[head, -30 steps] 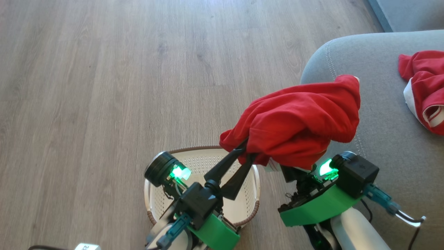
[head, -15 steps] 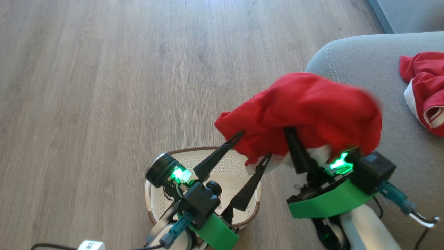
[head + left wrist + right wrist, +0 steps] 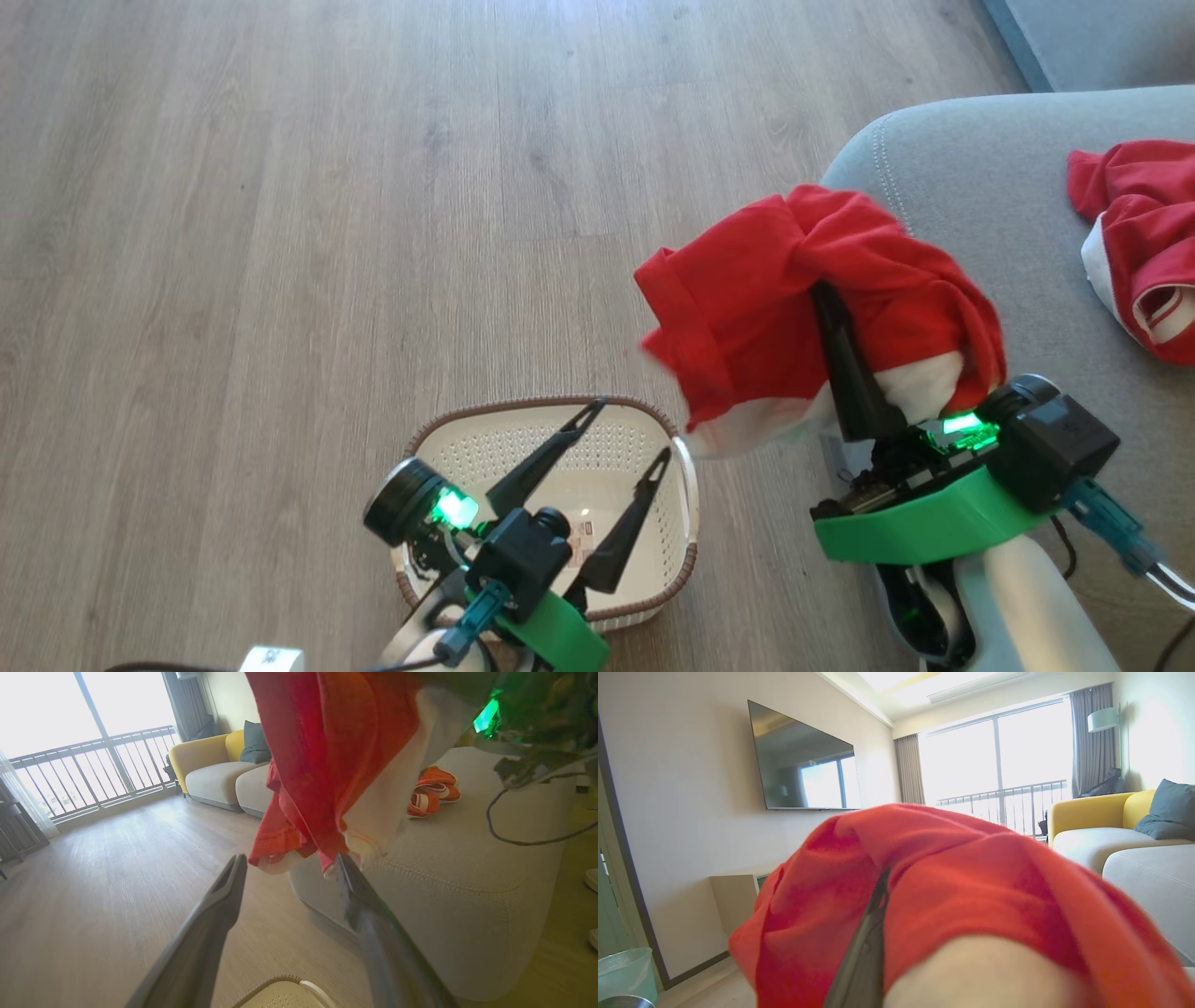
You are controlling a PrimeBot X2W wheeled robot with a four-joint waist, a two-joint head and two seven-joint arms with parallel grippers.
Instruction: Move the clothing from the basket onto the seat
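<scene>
My right gripper point(image 3: 831, 317) is clenched on a red garment point(image 3: 738, 317), its dark fingers buried in the folds; in the right wrist view the cloth point(image 3: 971, 882) drapes over a finger point(image 3: 868, 942) on both sides. The bundle hangs in the air at the rounded corner of the grey seat point(image 3: 1008, 261). Much of it, white trim included, is out over the wooden floor point(image 3: 280, 233) rather than the cushion. My left gripper point(image 3: 631, 430) is spread wide and holds nothing, poised above the basket point(image 3: 532, 406), whose perforated wall and stickered bottom I can see. In the left wrist view the garment's hem point(image 3: 327, 765) dangles just at the tip of that gripper's right-hand finger point(image 3: 345, 872), so I judge I should hold that arm clear of it. To finish well, I would carry the right arm further in over the seat, near the other red garment point(image 3: 1139, 252) lying there, and lower until the trailing hem rests on the cushion. Only then would I let go and lift straight up, so the fingers do not drag the cloth off the edge.
</scene>
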